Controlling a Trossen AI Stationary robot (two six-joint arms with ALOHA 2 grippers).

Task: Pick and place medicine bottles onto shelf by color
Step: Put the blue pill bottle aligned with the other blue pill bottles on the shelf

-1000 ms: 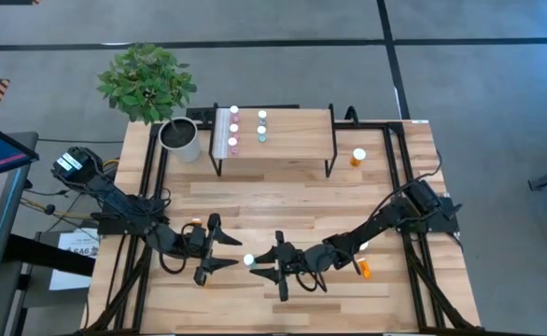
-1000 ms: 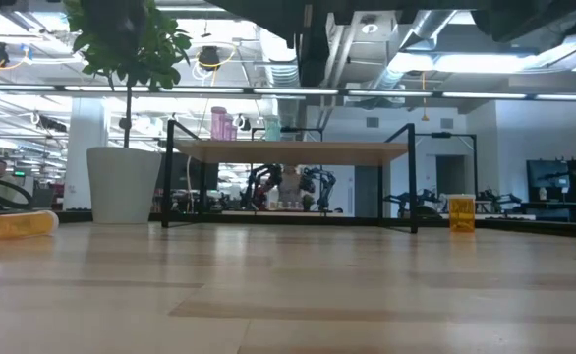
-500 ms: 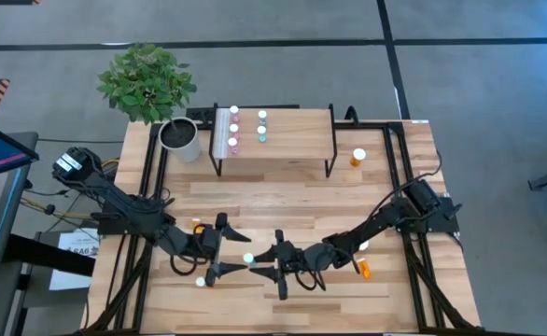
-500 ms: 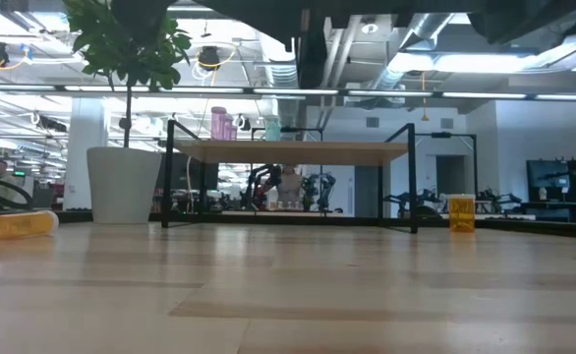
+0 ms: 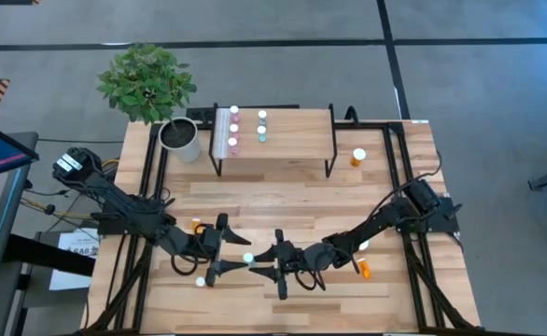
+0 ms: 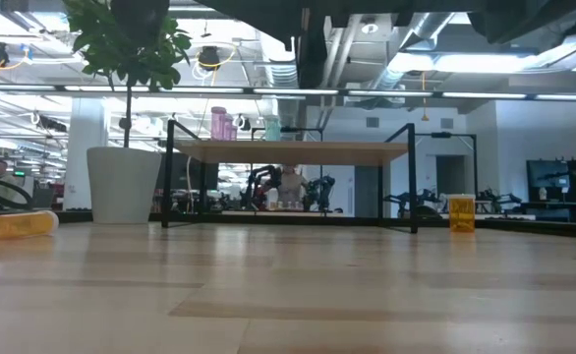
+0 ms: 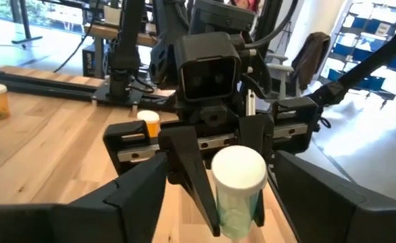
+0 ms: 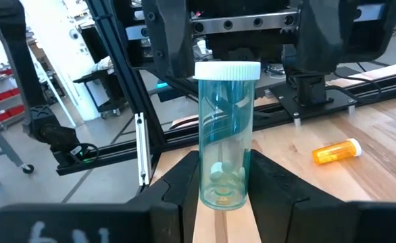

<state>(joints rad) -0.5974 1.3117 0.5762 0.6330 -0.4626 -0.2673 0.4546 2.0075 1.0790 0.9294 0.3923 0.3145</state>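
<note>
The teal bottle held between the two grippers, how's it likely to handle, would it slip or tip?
The teal bottle looks nearly empty, so probably light. Its smooth clear wall may slip in the right gripper, which pinches only its base. Tall and narrow, it would likely tip if set down carelessly and roll like the orange bottle lying nearby.

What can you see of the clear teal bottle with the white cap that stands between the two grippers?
The clear teal plastic bottle with a white ribbed cap stands upright. It is a cylinder, see-through, and looks almost empty. The right gripper is shut on its lower body, one dark finger on each side. The left gripper faces it with open fingers on either side of the bottle, not gripping. From above, it is near the front middle of the wooden table.
</note>
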